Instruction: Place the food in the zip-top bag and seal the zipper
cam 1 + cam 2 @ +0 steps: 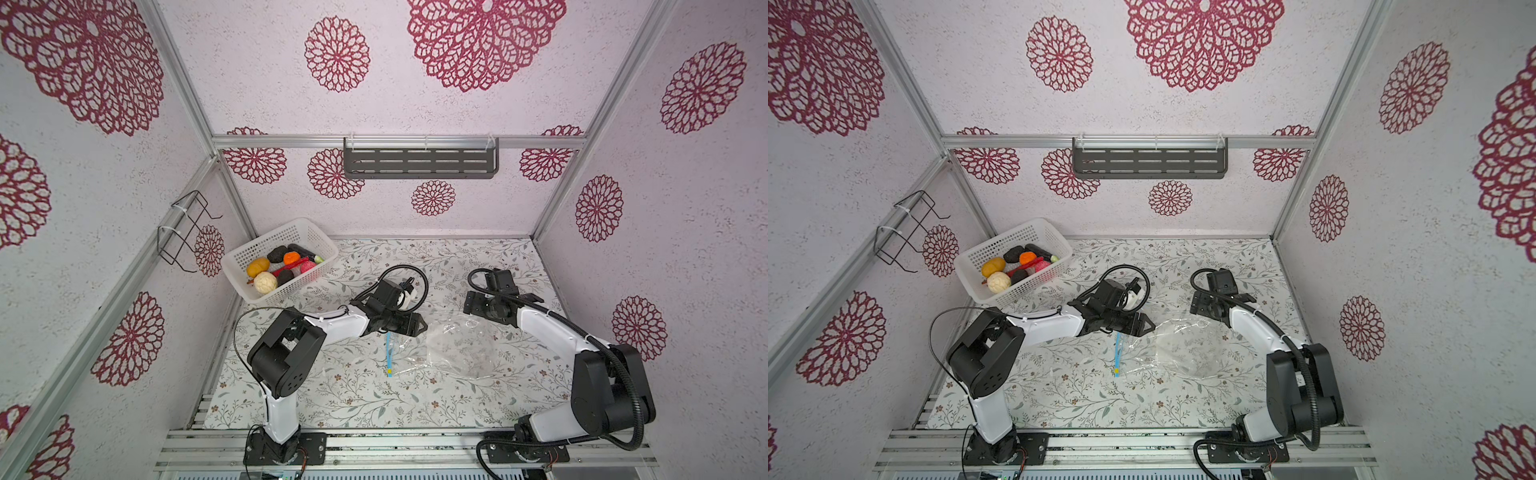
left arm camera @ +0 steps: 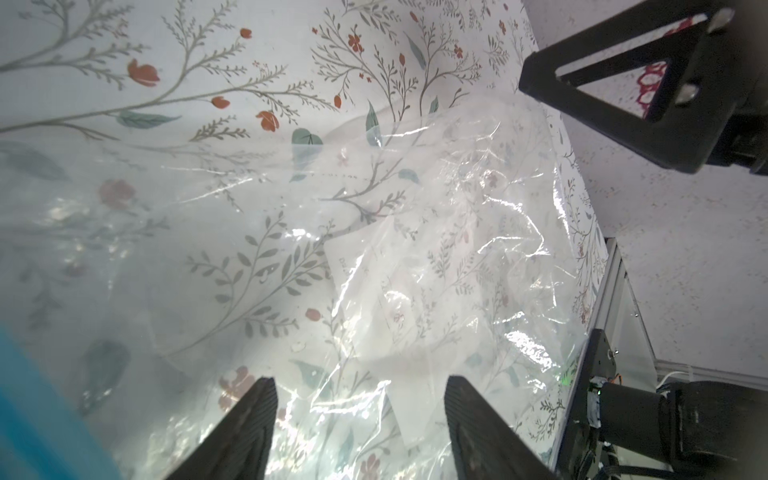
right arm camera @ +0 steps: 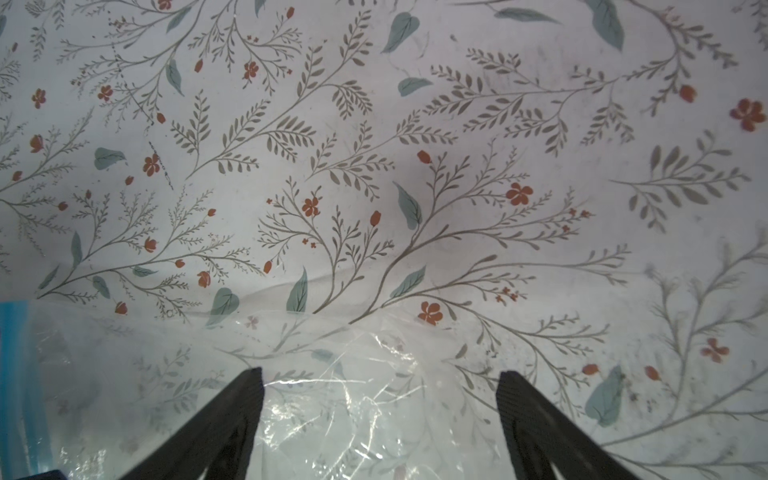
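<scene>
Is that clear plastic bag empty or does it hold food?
Empty of food: table pattern shows through the bag; the food sits in the white basket.

Two grippers, left (image 2: 359,386) and right (image 3: 380,374). One bag (image 1: 457,345) lies between them, with one zipper (image 1: 389,351) and one slider (image 1: 390,369) near the left gripper. One basket (image 1: 291,289), well beyond the left gripper, holds one potato (image 1: 258,266), one cream ball (image 1: 265,282), one orange piece (image 1: 291,258), one pink ball (image 1: 308,266), one chilli (image 1: 286,268), one green-tipped piece (image 1: 318,258) and two black lumps (image 1: 277,254)
</scene>
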